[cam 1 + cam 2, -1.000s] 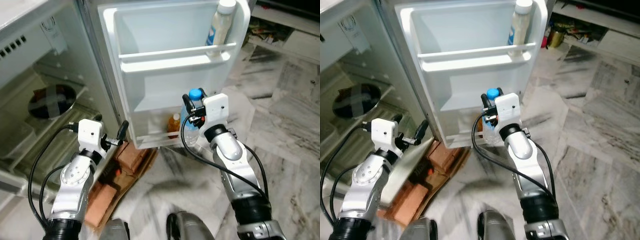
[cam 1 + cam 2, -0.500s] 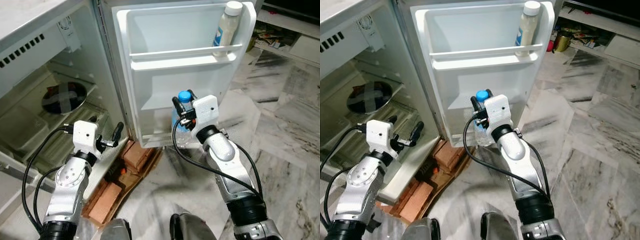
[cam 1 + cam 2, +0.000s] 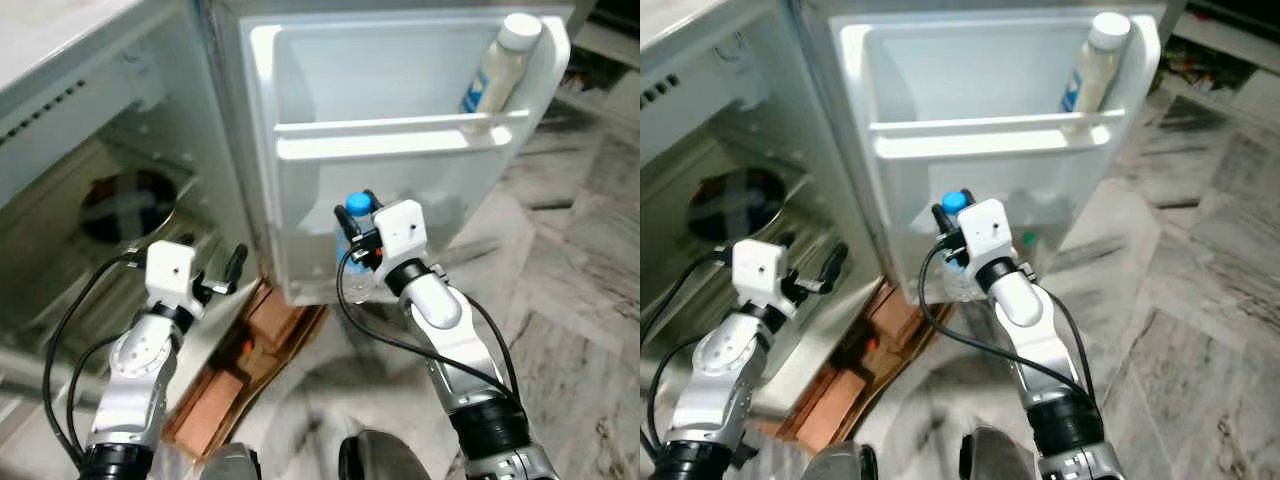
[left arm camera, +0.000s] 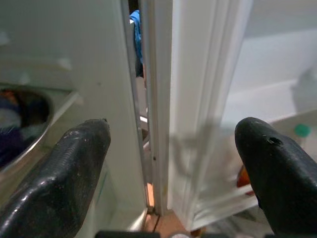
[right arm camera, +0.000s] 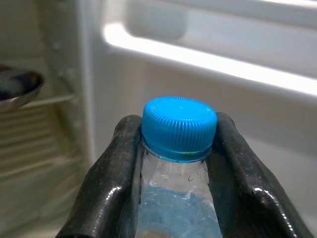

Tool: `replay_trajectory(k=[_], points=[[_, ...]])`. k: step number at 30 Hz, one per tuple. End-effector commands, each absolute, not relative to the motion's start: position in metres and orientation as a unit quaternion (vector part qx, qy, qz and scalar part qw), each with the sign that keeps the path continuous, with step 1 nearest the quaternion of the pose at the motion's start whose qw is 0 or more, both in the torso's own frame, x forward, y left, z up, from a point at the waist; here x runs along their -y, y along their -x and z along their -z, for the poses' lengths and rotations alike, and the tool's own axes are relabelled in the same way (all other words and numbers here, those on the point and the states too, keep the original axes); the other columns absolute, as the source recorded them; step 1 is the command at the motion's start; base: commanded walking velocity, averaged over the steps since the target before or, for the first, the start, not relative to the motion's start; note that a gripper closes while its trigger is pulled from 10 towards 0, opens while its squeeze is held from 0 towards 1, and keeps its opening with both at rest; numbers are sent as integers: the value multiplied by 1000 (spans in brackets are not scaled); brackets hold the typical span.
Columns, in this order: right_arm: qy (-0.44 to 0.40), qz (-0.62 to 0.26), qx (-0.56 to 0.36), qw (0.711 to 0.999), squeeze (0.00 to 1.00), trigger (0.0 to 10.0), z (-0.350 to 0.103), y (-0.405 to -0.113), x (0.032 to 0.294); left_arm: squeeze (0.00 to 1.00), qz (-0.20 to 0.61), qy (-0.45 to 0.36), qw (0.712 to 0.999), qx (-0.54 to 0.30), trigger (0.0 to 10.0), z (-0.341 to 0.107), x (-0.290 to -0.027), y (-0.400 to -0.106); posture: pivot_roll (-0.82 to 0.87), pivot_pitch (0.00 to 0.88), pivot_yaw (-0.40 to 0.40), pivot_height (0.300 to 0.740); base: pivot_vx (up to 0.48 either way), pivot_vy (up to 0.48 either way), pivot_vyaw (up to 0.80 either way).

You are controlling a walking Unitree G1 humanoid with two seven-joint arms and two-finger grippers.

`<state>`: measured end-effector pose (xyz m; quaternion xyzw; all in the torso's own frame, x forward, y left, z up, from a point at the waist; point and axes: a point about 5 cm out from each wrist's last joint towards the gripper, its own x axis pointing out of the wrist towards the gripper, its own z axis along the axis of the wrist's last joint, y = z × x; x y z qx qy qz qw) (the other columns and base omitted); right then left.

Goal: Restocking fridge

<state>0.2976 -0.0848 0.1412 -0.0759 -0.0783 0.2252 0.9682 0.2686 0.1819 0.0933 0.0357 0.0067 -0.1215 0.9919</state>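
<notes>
Here, before the open fridge, a metal bowl (image 3: pixel 125 200) sits on an inner shelf at far left. The left gripper (image 3: pixel 232 270) hangs idle beside the fridge body, fingers spread wide and empty. Further right, the right gripper (image 5: pixel 178 163) clamps a blue-capped water bottle (image 5: pixel 179 144) just below the cap — upright, close against the door's lower shelf (image 3: pixel 1040 215), which lies straight ahead, so this arm is plainly nearer. Far right, a white bottle (image 3: pixel 495 72) stands in the upper rack.
</notes>
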Motion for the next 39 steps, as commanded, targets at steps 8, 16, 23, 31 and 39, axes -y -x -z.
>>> replay_trajectory(k=[8,16,23,31,39], points=[[82,-216,81,969,0,10000,-139,-297,94,0,102,-39,994,-8,10000,-92,-184,-267,-22,128,-32,740,0,0,0],[76,-211,62,973,0,10000,-125,-290,99,0,65,-45,997,-22,10000,-86,-197,-255,-18,132,-30,740,0,0,0],[69,-195,51,977,0,10000,-116,-290,104,0,62,-44,997,-25,10000,-84,-194,-252,-17,141,-21,740,0,0,0],[64,-187,50,979,0,10000,-113,-291,104,0,60,-48,997,-29,10000,-82,-195,-253,-15,141,-20,711,0,0,0],[69,-187,54,978,0,10000,-113,-294,103,0,60,-53,996,-27,10000,-83,-195,-254,-15,135,-20,666,0,0,0]])
